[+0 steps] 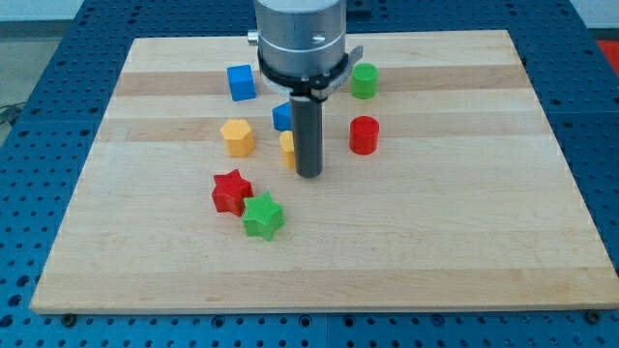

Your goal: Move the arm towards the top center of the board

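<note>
My tip (309, 175) rests on the wooden board (435, 213) near its middle. Just to its left, partly hidden by the rod, is a yellow block (287, 148). Behind it a blue block (281, 117) is also partly hidden by the rod. A yellow hexagon block (237, 137) lies further left. A red cylinder (364, 134) stands right of the rod. A blue cube (241, 82) and a green cylinder (364, 80) sit toward the view's top. A red star (231, 190) and a green star (262, 215) lie touching, below left of the tip.
The arm's grey body (300, 39) hangs over the board's top centre and hides part of it. A blue perforated table (29, 193) surrounds the board on all sides.
</note>
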